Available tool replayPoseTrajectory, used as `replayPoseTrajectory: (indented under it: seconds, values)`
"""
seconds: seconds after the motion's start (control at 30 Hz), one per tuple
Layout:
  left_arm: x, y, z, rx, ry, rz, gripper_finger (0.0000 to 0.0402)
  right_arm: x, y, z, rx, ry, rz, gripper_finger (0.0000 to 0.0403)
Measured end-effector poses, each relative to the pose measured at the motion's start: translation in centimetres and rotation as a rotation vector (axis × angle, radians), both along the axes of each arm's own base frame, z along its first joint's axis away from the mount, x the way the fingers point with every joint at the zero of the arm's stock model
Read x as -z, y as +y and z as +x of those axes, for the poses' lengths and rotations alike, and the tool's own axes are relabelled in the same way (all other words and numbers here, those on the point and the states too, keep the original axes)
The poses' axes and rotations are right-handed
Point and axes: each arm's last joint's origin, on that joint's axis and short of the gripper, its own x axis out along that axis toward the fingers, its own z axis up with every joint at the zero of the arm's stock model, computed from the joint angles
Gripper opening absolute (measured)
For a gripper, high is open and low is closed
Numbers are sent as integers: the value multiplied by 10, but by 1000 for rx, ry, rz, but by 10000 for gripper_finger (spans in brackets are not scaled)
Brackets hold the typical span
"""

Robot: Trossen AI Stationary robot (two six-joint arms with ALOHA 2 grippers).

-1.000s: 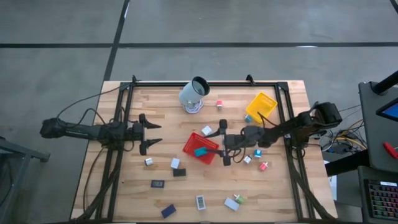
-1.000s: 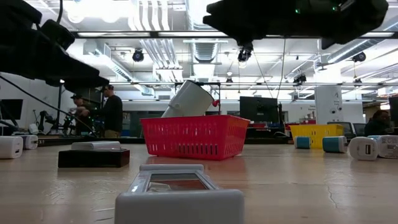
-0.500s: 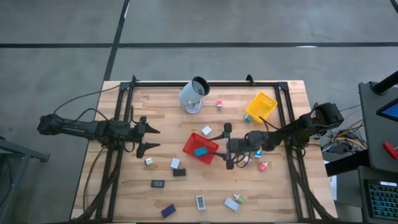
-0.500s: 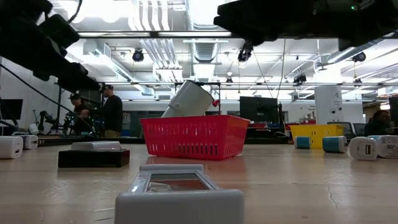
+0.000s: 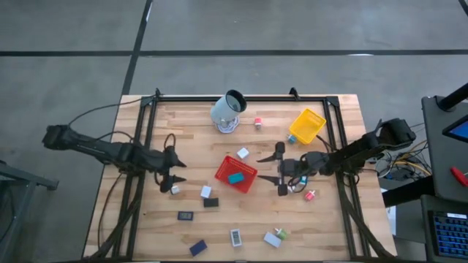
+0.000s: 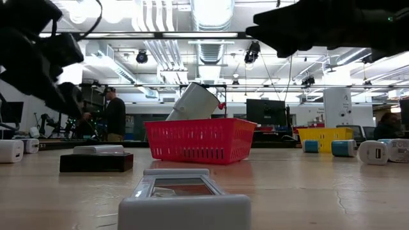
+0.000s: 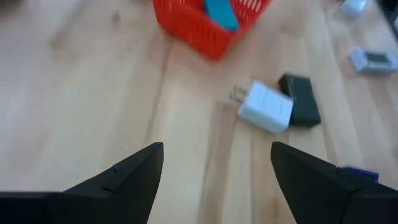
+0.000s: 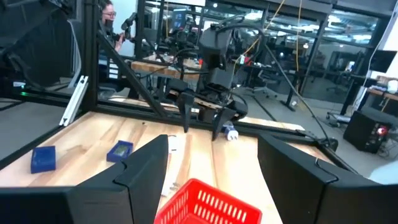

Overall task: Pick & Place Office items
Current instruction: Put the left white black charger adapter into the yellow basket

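Note:
The office items lie scattered on the wooden table. A teal one lies inside the red tray. A white charger and a black block rest flat on the table, ahead of my left gripper. That gripper is open, tipped down over the table's left part, and holds nothing. My right gripper is open and level, just right of the red tray, with nothing between its fingers. Both also show as my left gripper and my right gripper in their own wrist views.
A pale cup lies on its side at the far middle, and a yellow tray stands at the far right. Small items lie along the near edge: black, dark blue, white. A pink one lies under the right arm.
My right gripper has drawn back from over the red tray toward the table's right edge, staying level and open. My left gripper has tipped downward and shifted a little toward the near edge, still open. No item has moved.

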Motion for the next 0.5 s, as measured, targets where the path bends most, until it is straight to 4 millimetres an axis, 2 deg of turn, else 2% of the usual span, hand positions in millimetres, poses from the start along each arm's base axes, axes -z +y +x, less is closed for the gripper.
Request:
replayPoseTrajectory:
  seconds: [0.13,0.23,0.5]
  values:
    - [4,-5,4,13,71,-34,303,4,-1,-3,3,14,9,240]
    - [-4,-10,10,36,101,-47,303,6,-1,-4,6,22,15,240]
    - [-28,-24,20,54,331,-19,303,8,-1,-6,6,29,27,240]
